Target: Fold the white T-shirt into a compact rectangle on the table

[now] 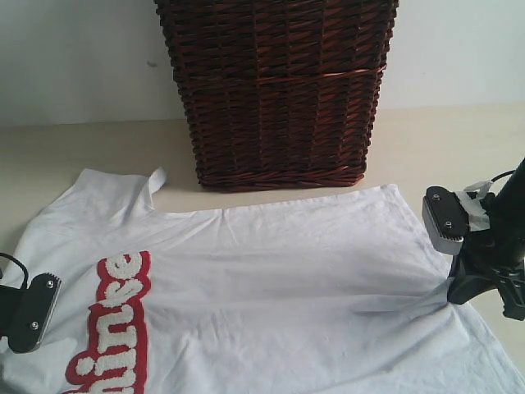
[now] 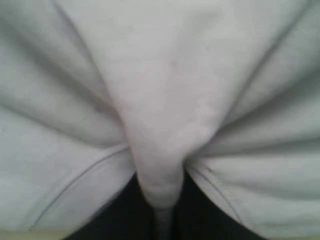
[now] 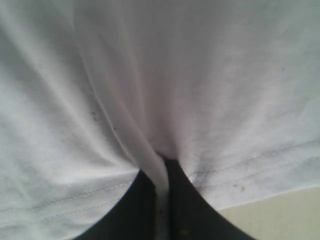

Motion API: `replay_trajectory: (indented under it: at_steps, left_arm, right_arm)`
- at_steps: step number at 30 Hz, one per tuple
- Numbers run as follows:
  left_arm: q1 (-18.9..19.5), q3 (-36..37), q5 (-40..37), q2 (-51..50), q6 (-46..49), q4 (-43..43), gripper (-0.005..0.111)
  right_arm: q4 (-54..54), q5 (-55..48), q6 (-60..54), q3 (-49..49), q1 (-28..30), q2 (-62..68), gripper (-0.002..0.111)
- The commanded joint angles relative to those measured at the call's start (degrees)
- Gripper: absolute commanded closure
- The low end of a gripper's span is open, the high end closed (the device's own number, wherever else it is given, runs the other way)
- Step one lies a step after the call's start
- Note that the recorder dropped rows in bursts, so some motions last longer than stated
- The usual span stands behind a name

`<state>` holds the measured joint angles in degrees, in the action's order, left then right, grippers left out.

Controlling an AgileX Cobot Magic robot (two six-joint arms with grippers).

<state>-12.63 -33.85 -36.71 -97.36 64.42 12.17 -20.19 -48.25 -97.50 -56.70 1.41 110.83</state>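
The white T-shirt (image 1: pixel 287 279) lies spread flat on the table (image 1: pixel 443 139), its red band of white letters (image 1: pixel 115 320) at the near left. At the shirt's left edge, my left gripper (image 1: pixel 29 316) is shut on a pinched fold of the white cloth (image 2: pixel 160 185). My right gripper (image 1: pixel 455 287) is at the shirt's right edge, shut on a thin fold of cloth (image 3: pixel 159 175) beside the stitched hem (image 3: pixel 250 165). Creases in the fabric run toward that pinch. The cloth fills both wrist views, and only the dark jaws and a little bare table show at the base.
A tall dark brown wicker basket (image 1: pixel 279 90) stands on the table just behind the shirt's far edge. Bare table shows to the left (image 1: pixel 82 144) and right of it, and a strip of table (image 3: pixel 280 215) past the hem.
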Motion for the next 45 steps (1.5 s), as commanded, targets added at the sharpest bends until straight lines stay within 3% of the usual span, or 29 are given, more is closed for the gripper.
replay_trajectory:
  at_steps: [1,12,16,26,30,35,39,45]
  left_arm:
    - [0.1,2.1,9.1,-4.2,-0.2,-2.7,0.107]
    - [0.1,2.1,10.8,-4.2,-1.3,-2.5,0.107]
    - [0.1,-0.1,9.5,-1.9,-3.3,-1.1,0.107]
    - [0.0,-14.6,-12.0,15.9,-21.4,21.0,0.107]
    - [0.0,-21.2,-10.4,23.9,-22.2,27.1,0.107]
    - [0.0,-28.1,-3.7,31.7,-22.8,26.5,0.107]
    - [0.0,-29.4,-4.9,35.7,-22.8,20.7,0.107]
    - [0.0,-29.4,-8.9,40.7,-22.9,14.7,0.107]
  right_arm:
    - [-0.7,0.3,0.1,0.3,-0.1,-0.5,0.108]
    - [-0.9,0.3,0.3,0.3,-0.1,-0.6,0.108]
    - [-0.4,-0.5,5.1,0.3,-0.1,-2.4,0.108]
    - [9.1,-10.6,13.2,0.0,-0.1,-22.2,0.108]
    - [12.4,-16.3,18.8,-2.9,-0.1,-29.7,0.108]
    - [15.1,-11.7,17.1,-8.0,-0.1,-38.4,0.108]
    - [13.9,-6.7,17.3,-11.2,-0.1,-42.9,0.108]
    - [12.5,-7.5,17.3,-12.3,-0.1,-46.9,0.108]
